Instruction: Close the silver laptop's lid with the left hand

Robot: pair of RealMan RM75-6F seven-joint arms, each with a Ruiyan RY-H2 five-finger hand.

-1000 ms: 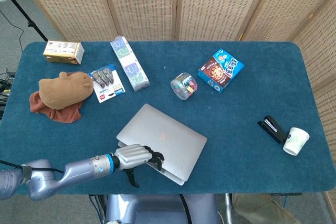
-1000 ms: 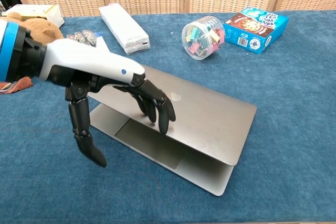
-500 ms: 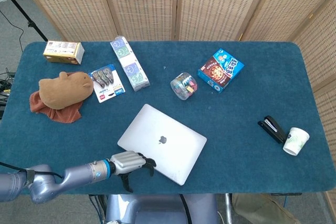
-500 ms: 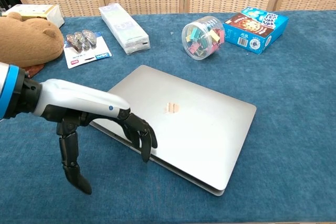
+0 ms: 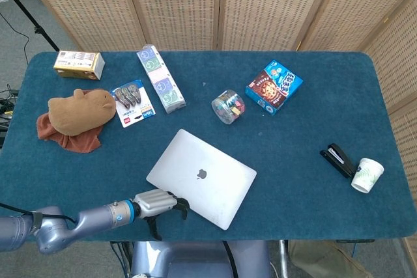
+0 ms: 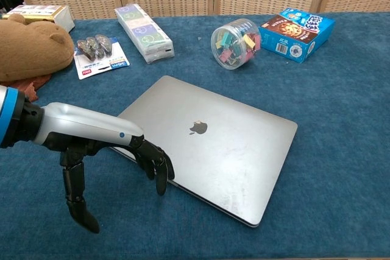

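- Silver laptop (image 5: 201, 176) lies on the blue table (image 5: 313, 135), near the front edge and slightly left of centre; its lid is fully down, flat on the base, logo facing up.
- My left hand (image 6: 100, 150) hangs at the laptop's front-left edge. It holds nothing; the fingers (image 6: 157, 165) are apart and bent downward, their tips at or just off the laptop's rim, and I cannot tell whether they touch it. The thumb points down toward the table, apart from the other fingers.
- In the head view my left hand (image 5: 158, 204) sits at the table's front edge, just beside the laptop's near-left corner.
- My right hand shows in neither view.
- Clear jar of coloured clips (image 5: 228, 106) stands behind the laptop, apart from it.
- Blue cookie box (image 5: 274, 86) lies just right of the jar.
- Long white pack (image 5: 160, 78) and carded pack of clips (image 5: 132, 102) lie to the rear left of the laptop.
- Brown plush toy (image 5: 81, 111) rests on a reddish cloth (image 5: 65, 138) at the left side.
- Small yellow-white box (image 5: 79, 64) sits at the rear-left corner.
- Black stapler (image 5: 338, 160) and paper cup (image 5: 367, 174) lie just beside each other at the right edge, well apart from the laptop.
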